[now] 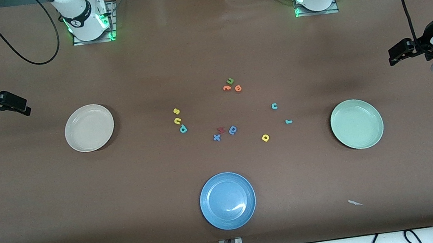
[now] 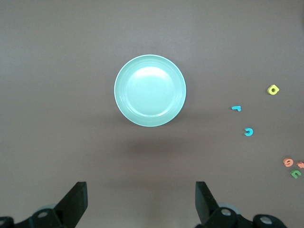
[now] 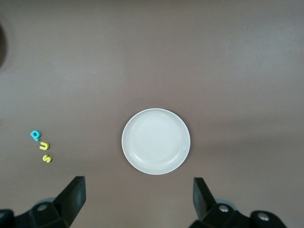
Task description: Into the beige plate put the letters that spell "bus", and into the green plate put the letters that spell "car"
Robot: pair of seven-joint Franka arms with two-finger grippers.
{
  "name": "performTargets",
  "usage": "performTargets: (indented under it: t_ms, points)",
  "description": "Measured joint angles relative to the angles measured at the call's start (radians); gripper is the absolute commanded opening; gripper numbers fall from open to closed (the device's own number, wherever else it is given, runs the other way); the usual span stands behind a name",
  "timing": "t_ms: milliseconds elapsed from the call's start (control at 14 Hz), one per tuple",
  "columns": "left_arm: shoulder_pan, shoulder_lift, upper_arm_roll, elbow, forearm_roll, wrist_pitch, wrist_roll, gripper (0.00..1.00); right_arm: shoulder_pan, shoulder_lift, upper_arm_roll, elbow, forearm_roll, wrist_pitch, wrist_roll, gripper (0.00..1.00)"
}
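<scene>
I see the right gripper point(image 1: 23, 108) hanging open at its table edge, with bare table around the beige plate point(image 1: 89, 128) and the s point(image 1: 176, 111), u point(image 1: 177, 121), b point(image 1: 183, 129) column. The c point(image 1: 274, 106), r point(image 1: 288, 121) and a point(image 1: 265, 137) lie loosely spread near the green plate point(image 1: 356, 123). The left gripper point(image 1: 397, 52) waits open at its edge, both arms cut off by the frame.

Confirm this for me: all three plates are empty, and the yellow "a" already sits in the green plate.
Not quite. The yellow "a" lies on the table, apart from the green plate, as the front view shows. All three plates are indeed empty.
</scene>
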Motion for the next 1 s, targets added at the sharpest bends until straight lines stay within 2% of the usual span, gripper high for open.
performTargets:
  t_ms: [997]
  points:
    - [0.000,0.000,0.000,0.001,0.000,0.006,0.000,1.00,0.000,0.000,0.000,0.002,-0.013,0.001,-0.005,1.00]
